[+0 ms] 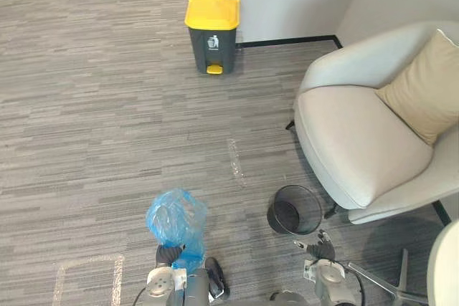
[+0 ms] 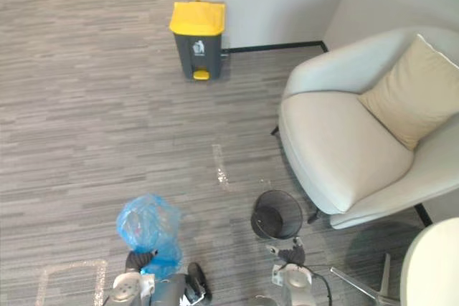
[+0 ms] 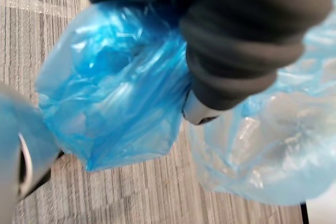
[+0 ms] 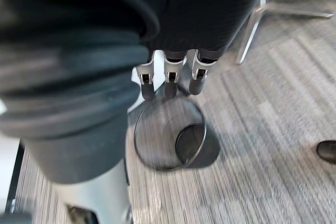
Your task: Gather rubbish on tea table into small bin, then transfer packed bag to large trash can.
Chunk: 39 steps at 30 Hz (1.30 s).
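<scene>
Left hand [image 1: 170, 253]: low in the eye views, curled tight round the puffy, crinkly blue bag [image 1: 176, 218].
Floor [image 1: 93, 127]: striped grey carpet, wide open up to the yellow-lidded big bin [image 1: 211, 44].
Blue bag, left wrist view: shiny, bunched against a finger [image 3: 198, 113].
Right hand [image 4: 169, 77]: fingers straight, above the round wire small bin [image 4: 157, 148].

The left robot hand [image 1: 169, 254] and right robot hand [image 1: 320, 250] wear dark ribbed covers over silver dark-tipped fingers [image 4: 170, 85].
</scene>
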Available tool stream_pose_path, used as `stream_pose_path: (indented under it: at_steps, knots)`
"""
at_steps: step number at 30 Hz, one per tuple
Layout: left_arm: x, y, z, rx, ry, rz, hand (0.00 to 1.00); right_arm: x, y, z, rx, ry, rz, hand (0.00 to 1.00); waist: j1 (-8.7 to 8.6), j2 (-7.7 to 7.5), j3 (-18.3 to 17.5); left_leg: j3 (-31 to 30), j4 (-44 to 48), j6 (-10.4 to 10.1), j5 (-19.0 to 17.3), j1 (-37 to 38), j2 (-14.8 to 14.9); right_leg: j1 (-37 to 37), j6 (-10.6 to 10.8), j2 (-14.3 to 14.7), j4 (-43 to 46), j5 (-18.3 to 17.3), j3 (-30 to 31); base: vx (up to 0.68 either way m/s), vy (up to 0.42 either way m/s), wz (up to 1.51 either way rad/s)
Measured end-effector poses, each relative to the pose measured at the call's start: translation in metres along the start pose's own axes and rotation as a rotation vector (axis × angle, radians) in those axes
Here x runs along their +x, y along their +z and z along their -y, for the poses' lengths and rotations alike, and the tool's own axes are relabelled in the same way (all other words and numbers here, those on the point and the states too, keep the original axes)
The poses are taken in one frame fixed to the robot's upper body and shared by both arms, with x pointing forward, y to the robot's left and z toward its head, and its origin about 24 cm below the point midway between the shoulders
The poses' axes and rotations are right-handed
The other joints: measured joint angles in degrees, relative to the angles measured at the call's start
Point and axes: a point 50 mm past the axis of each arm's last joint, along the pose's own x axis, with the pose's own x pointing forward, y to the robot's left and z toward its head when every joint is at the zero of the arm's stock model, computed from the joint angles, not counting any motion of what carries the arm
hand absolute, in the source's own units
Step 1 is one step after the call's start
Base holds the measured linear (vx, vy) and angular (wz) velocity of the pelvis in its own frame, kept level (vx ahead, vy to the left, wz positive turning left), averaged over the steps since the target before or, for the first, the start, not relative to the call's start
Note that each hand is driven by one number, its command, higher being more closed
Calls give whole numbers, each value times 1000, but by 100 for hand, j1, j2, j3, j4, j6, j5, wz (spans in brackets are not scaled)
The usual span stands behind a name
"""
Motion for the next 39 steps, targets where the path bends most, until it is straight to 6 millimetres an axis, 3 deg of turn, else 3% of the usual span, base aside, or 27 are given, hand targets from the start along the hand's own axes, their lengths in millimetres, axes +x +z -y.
stream_pose_path:
  at_steps: [1,2,3,4,5,6,7,8,9,10,12,13,16,17,18,19,20,22,25,28,29,30,32,34,36,37,39]
  knots:
    - [0,0,1,6,-6,2,100,-1,-2,1,-1,-1,-4,0,-7,-6,52,-63,-1,27,-60,47,-113,-233,-86,-188,629,48,95,39,238,51]
    - [1,4,3,27,-23,16,100,-2,-5,1,-4,0,-14,0,-54,-36,177,-173,-140,49,-82,204,-307,-718,-753,-357,1689,181,494,56,205,54]
    - [3,7,0,43,-24,28,100,-5,-10,-1,-9,8,-32,0,-75,-115,261,-303,-528,45,-82,421,-539,-1131,-922,-217,2391,64,972,146,238,63]
    - [3,8,-4,46,-14,33,100,-8,-16,-3,-17,20,-47,0,-158,-203,283,-364,-845,-55,-142,659,-729,-1472,-800,-14,2694,-39,1237,285,143,74]
    - [2,13,-2,38,-16,62,100,-10,-18,-1,2,19,-41,0,-251,-118,305,-739,-302,54,-396,617,-598,-1812,-794,342,2947,-243,1185,367,39,70]
    - [3,17,-3,40,-14,75,100,-10,-15,-1,15,12,-20,0,-267,-133,357,-778,-269,187,-352,650,-601,-1971,-784,437,2962,-389,1101,386,-27,60]
    - [7,22,-7,58,-12,88,100,-9,-11,-1,5,19,-14,0,-290,-281,435,-817,-345,175,-461,814,-761,-2249,-802,551,2468,-496,1027,340,-13,43]
    - [8,26,-3,65,-25,99,100,-8,-10,0,12,14,-9,0,-305,-245,425,-923,-361,175,-535,817,-767,-2553,-796,758,1878,-482,838,390,51,54]
    - [9,29,0,72,-37,110,100,-7,-8,3,27,4,-4,0,-339,-173,438,-1146,-458,144,-567,868,-770,-2785,-692,968,1143,-298,703,459,65,86]
    - [12,32,2,80,-48,113,100,-6,-9,5,28,-4,-6,0,-429,-164,452,-1436,-768,116,-571,1104,-840,-2871,-472,1095,-50,267,639,450,60,89]
    - [14,34,6,88,-60,113,100,-9,-16,9,37,-20,-31,0,-481,-192,457,-1765,-1064,24,-553,1436,-954,-2869,-286,1113,-961,867,629,600,2,103]
    - [14,33,8,94,-68,111,100,-12,-25,14,31,-33,-60,0,-526,-148,431,-2105,-1155,-128,-723,1862,-910,-3009,-534,1166,-1043,1336,751,698,-49,110]
    - [12,30,8,100,-71,106,100,-19,-38,16,28,-38,-100,0,-630,-100,306,-2359,-261,-438,-915,1956,-658,-3010,-1288,1410,-729,1769,552,769,-125,83]
    - [10,31,14,77,-78,101,100,-15,-32,23,15,-48,-76,0,-547,171,284,-2268,1032,-542,-823,1571,-282,-2811,-1804,1641,-460,1463,383,854,-78,3]
    - [9,35,16,57,-79,121,100,-13,-20,20,21,-38,-26,0,-500,223,264,-1977,2204,-658,42,1099,-31,-2623,-1851,1781,-396,1102,482,865,-55,-37]
    - [8,37,16,42,-74,131,100,-13,-13,15,24,-23,5,0,-430,209,264,-1867,2779,-585,482,857,130,-2414,-1850,1832,-410,953,592,1021,-9,-40]
    - [7,46,19,27,-81,164,100,-14,-7,8,34,-3,29,0,-421,195,270,-1685,3497,-501,393,603,418,-1912,-1820,1907,-577,758,703,824,-14,-32]
    - [7,59,26,-2,-93,211,100,-17,-4,-4,53,25,36,0,-314,96,291,-1547,3745,-390,160,399,585,-1107,-1768,1912,-848,568,1018,828,39,-33]
    - [5,71,27,-32,-88,264,100,-15,12,-17,102,57,83,0,15,45,264,-1527,3123,-346,-121,-368,654,-433,-1720,1801,-1227,518,1602,573,135,-93]
    - [4,67,25,-38,-77,254,100,-14,19,-21,114,63,103,0,74,20,284,-1914,1532,-490,-73,-876,458,2,-1186,1496,-1058,108,1988,582,309,-76]
    - [3,66,28,-46,-82,253,100,-14,17,-16,106,49,100,0,117,67,257,-2232,543,-580,408,-891,363,116,-862,1411,-787,-261,2124,507,387,-79]
    - [0,59,32,-62,-88,230,100,-14,14,-10,95,34,95,0,174,167,216,-2548,-7,-886,1202,-808,374,139,-592,1416,-536,-619,2249,464,385,-72]
    - [3,57,28,-48,-77,214,100,-19,7,-20,121,44,61,0,184,-141,103,-2263,440,-671,687,-805,130,119,-507,1065,-382,-703,2559,376,286,-51]
    - [2,55,25,-51,-69,210,100,-22,5,-29,132,67,52,0,213,-186,102,-1928,725,-508,270,-665,162,46,-335,935,-20,-545,2741,422,343,-68]
    - [2,52,22,-51,-58,199,100,-23,4,-32,127,88,48,0,301,-232,161,-1462,630,-384,-20,-134,165,-531,-20,763,1384,-267,2837,340,297,-106]
    - [2,50,19,-47,-50,189,100,-23,4,-33,125,90,48,0,276,-215,172,-1260,349,-386,-59,259,165,-916,-54,769,2126,-311,2665,306,231,-100]
    - [1,46,18,-42,-48,178,100,-24,3,-33,104,94,50,0,265,-214,170,-1055,-99,-422,-95,739,182,-1345,-192,737,2326,-385,2003,228,115,-71]
